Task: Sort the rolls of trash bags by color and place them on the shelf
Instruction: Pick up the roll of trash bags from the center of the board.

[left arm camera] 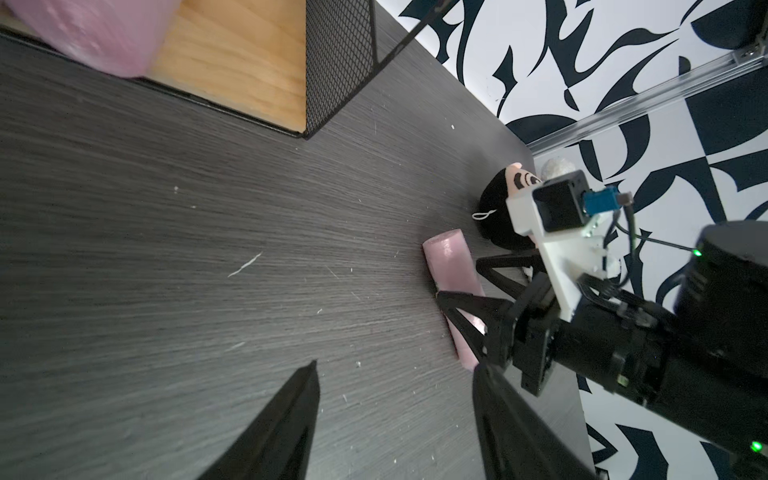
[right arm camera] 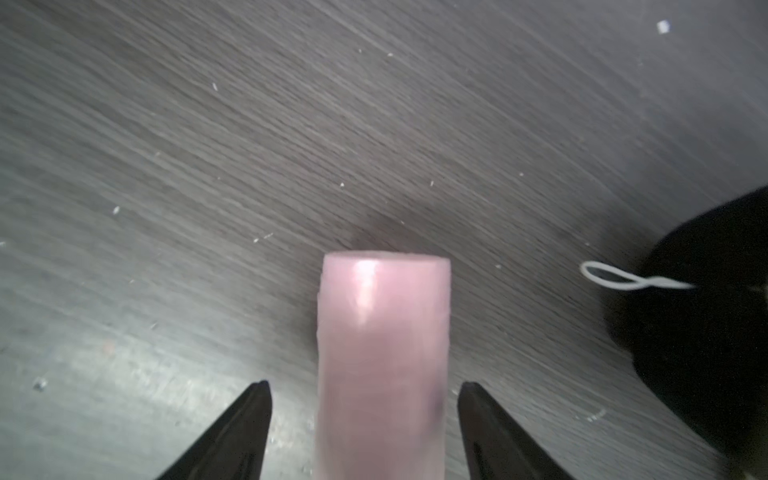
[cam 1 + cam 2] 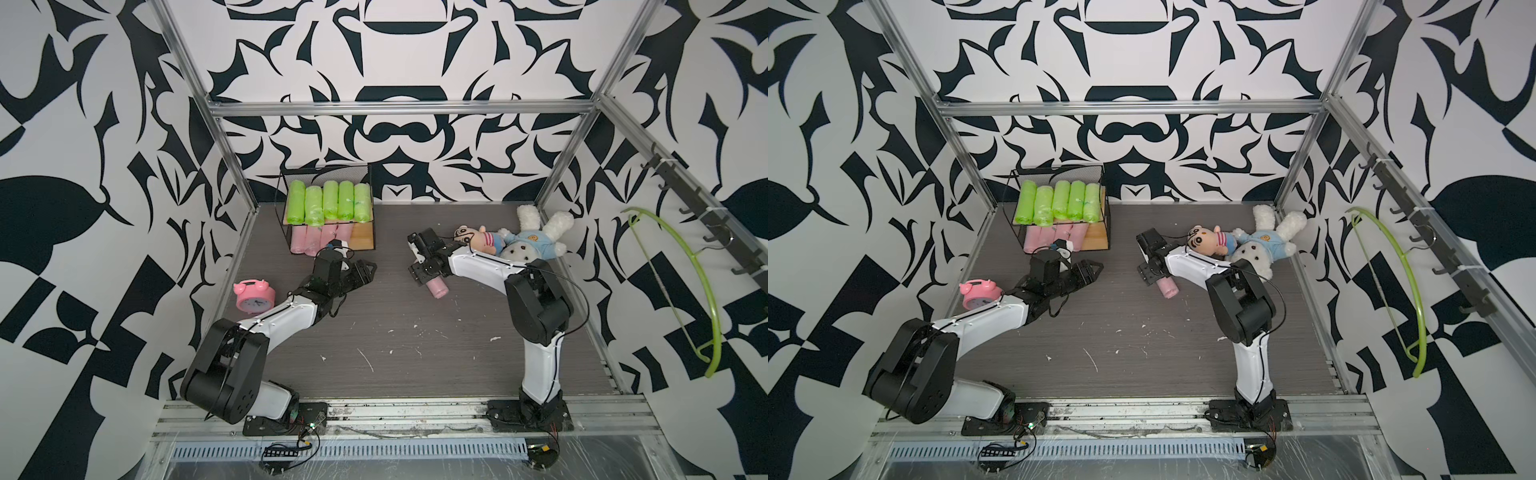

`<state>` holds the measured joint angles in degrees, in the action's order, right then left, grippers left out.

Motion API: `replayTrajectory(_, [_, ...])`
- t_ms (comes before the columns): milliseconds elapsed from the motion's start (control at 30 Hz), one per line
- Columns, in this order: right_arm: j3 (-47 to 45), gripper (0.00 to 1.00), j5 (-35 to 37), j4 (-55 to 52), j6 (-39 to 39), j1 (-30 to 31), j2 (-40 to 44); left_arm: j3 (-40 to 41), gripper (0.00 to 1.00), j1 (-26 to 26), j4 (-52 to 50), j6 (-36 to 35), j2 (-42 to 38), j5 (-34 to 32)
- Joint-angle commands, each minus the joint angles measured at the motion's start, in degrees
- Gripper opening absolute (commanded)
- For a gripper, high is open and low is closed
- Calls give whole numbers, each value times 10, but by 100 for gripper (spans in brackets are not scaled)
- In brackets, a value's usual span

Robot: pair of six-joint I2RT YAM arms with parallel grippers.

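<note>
Black fingertips [image 2: 257, 399] of the right gripper [image 2: 363, 388] stand on either side of a pink roll [image 2: 382, 332]. A strip of table shows on each side, so the jaws are parted and not pressing it. That roll lies on its side on the dark table [image 3: 415, 332], well apart from the shelf [image 3: 365, 240] and near a doll [image 3: 478, 240] that rests against a white plush animal [image 3: 536, 241] in a blue shirt. The left gripper [image 1: 395, 365] hangs over bare table just in front of the shelf, fingers spread with nothing between them. On the shelf's upper board five green rolls [image 3: 330, 201] lie side by side. On the lower board lie more pink rolls [image 3: 311, 241], partly hidden by the left arm [image 3: 286, 316], with bare wood at one end. A pink alarm clock [image 3: 254, 296] stands beside that arm.
</note>
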<state>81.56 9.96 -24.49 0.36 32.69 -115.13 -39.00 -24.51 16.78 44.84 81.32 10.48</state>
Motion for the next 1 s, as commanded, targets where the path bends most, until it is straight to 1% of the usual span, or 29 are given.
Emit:
replayTrajectory(0, [32, 71, 23, -10, -8, -3, -8, 16, 65, -2, -28, -15, -23, 1])
replayTrajectory(100, [37, 65, 36, -10, -12, -3, -18, 20, 66, -2, -39, -19, -37, -3])
replayTrajectory(167, [35, 58, 41, -6, -12, -3, -13, 22, 66, -2, -42, -20, -46, -4])
replayTrajectory(267, [20, 50, 40, 9, -3, -3, 19, 26, 66, -4, -38, -21, -60, -1])
replayTrajectory(367, [-8, 47, 20, 37, 21, -4, 79, 37, 67, -8, -9, -18, -75, 9])
replayTrajectory(400, [-24, 46, 12, 55, 38, -5, 107, 44, 67, -12, 11, -17, -78, 14])
replayTrajectory(433, [-40, 46, -19, 74, 54, -7, 133, 51, 67, -16, 29, -15, -78, 14])
replayTrajectory(467, [-59, 45, -39, 97, 78, -9, 163, 57, 68, -21, 46, -13, -103, 11])
replayTrajectory(500, [-81, 45, -60, 123, 105, -9, 194, 62, 69, -27, 58, -10, -111, 8])
replayTrajectory(633, [-157, 44, -102, 228, 207, -10, 303, 58, 72, -45, 89, 7, -127, 25])
replayTrajectory(700, [-190, 44, -113, 281, 262, -10, 348, 50, 74, -56, 110, 21, -129, 48])
replayTrajectory(800, [-229, 44, -118, 350, 337, -10, 395, 43, 78, -82, 151, 36, -128, 64])
replayTrajectory(900, [-261, 44, -116, 414, 411, -5, 421, 36, 82, -112, 193, 49, -121, 71])
replayTrajectory(967, [-273, 44, -113, 448, 446, 2, 429, 33, 83, -127, 221, 60, -113, 80])
